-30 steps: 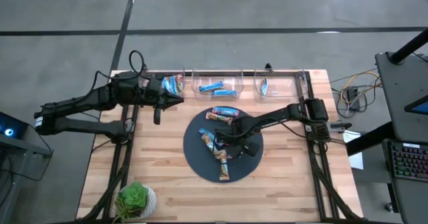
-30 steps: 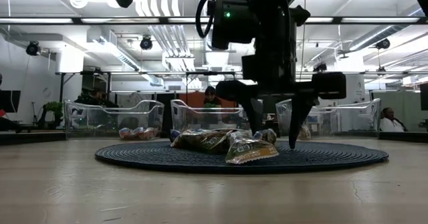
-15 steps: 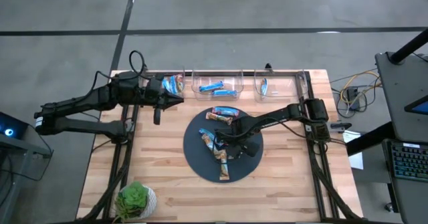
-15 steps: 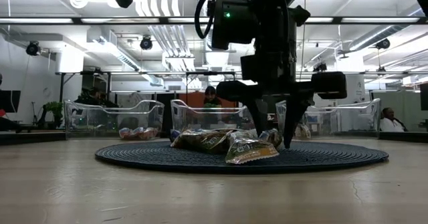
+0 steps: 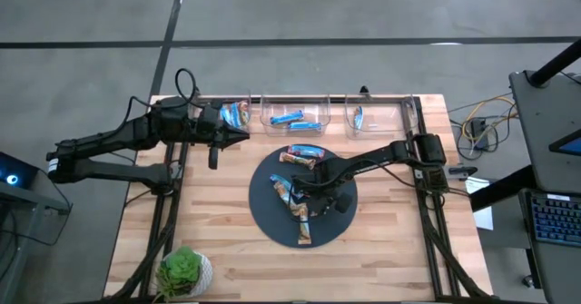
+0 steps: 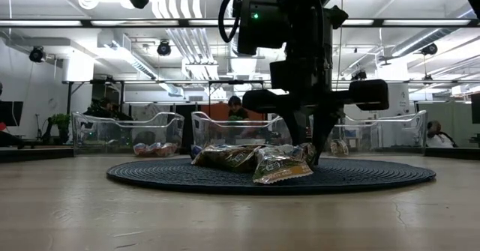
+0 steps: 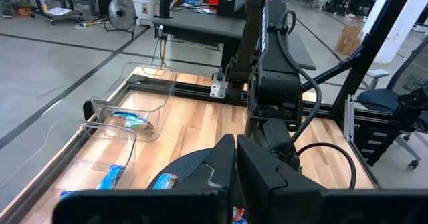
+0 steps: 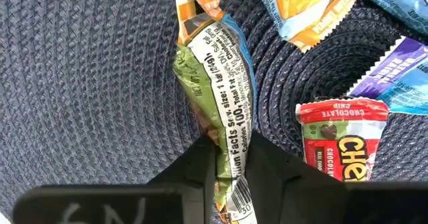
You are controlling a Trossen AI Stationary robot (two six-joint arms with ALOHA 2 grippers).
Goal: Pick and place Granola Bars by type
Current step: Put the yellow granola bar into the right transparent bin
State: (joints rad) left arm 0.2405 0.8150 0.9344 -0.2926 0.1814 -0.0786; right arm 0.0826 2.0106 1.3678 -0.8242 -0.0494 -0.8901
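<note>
Item: granola bar, green-and-white wrapper (image 8: 224,97), on the dark woven mat (image 5: 272,213) at table centre, in the mat's middle cluster. Long axis: runs straight away from the right gripper (image 8: 231,160) toward twelve o'clock in the right wrist view, the near end lying between the two dark fingers (image 8: 197,164), which pinch it across its narrow width. Judgement: the pinch appears seated, so the coming move is a lift, then a carry toward the clear bins (image 5: 295,113) at the table's twelve o'clock edge. Neighbours: a red chocolate-chip bar (image 8: 341,140) close at three o'clock of the held bar, an orange-and-blue bar (image 8: 311,7) at one o'clock, more bars (image 5: 304,152) at the mat's twelve o'clock rim. Right arm is the nearer by far. Left gripper (image 5: 238,134), fingers pressed together in the left wrist view, waits off the mat at ten o'clock, beside the leftmost bin. View differences: only the right wrist view shows the pinch and the wrapper's print; the low view shows the fingertips down at mat level among the bars (image 6: 281,165); the high view hides the held bar beneath the gripper.
</note>
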